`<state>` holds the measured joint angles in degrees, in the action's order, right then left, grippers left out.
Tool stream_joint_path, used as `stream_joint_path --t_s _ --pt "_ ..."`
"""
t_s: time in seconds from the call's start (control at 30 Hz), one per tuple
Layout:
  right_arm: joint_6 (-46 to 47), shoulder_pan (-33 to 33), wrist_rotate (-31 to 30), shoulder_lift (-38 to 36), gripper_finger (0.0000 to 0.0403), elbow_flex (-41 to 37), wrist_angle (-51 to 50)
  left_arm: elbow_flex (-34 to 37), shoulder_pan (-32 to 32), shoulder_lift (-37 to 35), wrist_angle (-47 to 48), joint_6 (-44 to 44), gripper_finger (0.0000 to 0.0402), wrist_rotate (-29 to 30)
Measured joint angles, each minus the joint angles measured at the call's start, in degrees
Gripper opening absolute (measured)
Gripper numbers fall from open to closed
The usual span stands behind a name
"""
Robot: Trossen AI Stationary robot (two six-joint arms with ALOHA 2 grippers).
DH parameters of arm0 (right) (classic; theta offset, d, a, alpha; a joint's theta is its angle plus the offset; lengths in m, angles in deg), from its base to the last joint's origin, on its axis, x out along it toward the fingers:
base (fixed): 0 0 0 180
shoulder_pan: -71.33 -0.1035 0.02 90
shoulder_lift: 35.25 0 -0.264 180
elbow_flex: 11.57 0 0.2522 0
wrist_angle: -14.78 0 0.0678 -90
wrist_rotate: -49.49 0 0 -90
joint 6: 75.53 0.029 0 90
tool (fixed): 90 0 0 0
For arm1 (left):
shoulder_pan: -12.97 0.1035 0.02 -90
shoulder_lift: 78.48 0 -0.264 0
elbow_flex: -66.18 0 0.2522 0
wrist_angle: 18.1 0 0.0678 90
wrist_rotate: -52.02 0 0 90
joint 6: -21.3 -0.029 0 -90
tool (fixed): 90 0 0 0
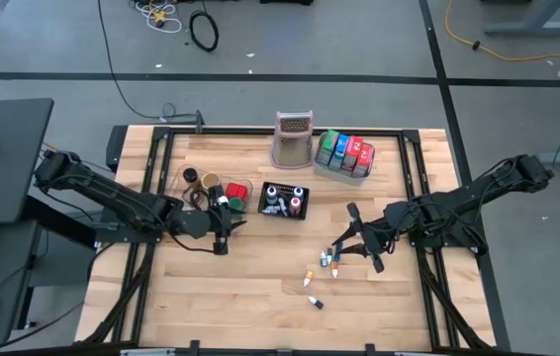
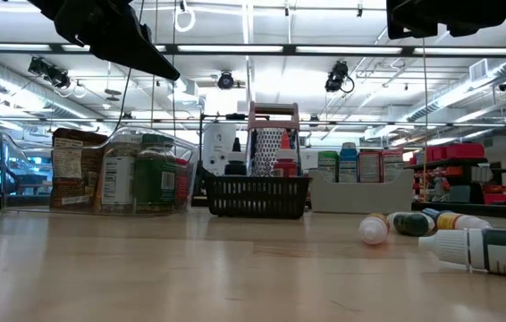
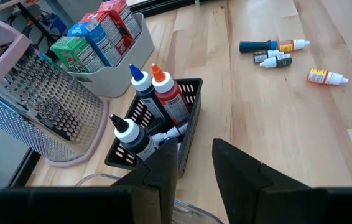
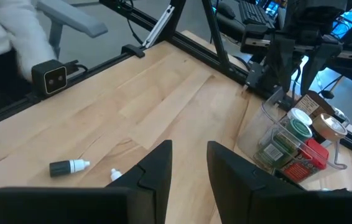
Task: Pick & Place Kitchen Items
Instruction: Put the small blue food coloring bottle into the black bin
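At lower right of the low view, a bottle [image 2: 494,249] is cut off; jar labels [image 2: 119,183] stay unreadable. Both grippers' fingers stand slightly apart, empty.

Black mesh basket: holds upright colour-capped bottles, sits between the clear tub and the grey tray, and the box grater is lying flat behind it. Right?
Not quite. The box grater stands upright, as the low view shows. The rest holds: the black mesh basket holds upright bottles, between the clear tub and grey tray.

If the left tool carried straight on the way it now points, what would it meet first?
Probably the black mesh basket of small bottles, just ahead of the left tool; depth is unclear, so it might pass above the rim.
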<state>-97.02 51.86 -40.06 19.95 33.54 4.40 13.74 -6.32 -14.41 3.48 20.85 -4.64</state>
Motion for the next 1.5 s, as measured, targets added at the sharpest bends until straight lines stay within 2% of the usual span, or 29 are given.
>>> stream_joint_path --t_s 0.57,0.63,0.8,0.87,1.23,1.37,1.5 --pt "-1.38 -0.01 -0.07 0.02 0.0112 0.01 0.06 0.0 -0.01 0.0 0.0 0.0 0.011 0.0" --pt "-3.02 -0.01 -1.68 0.03 0.0112 -0.01 0.85 0.0 0.0 0.0 0.0 0.0 0.011 0.0" --pt "-6.44 0.01 -11.0 0.04 0.0112 0.05 6.59 0.0 0.0 0.0 0.0 0.0 0.011 -0.02" --pt "-5.39 0.04 -12.04 0.02 0.0112 0.07 7.18 0.0 -0.01 0.0 0.0 0.0 0.011 -0.01" --pt "4.97 -0.12 -5.56 0.53 0.0112 0.07 4.08 0.0 -0.01 0.0 0.0 0.0 0.011 -0.01" --pt "8.07 -0.12 -3.48 3.55 0.0117 0.07 3.94 0.0 0.0 0.0 0.0 0.0 0.011 0.0" --pt "10.14 -0.11 -3.21 8.19 0.0144 0.07 5.04 0.0 -0.01 0.0 0.0 0.0 0.011 -0.01"
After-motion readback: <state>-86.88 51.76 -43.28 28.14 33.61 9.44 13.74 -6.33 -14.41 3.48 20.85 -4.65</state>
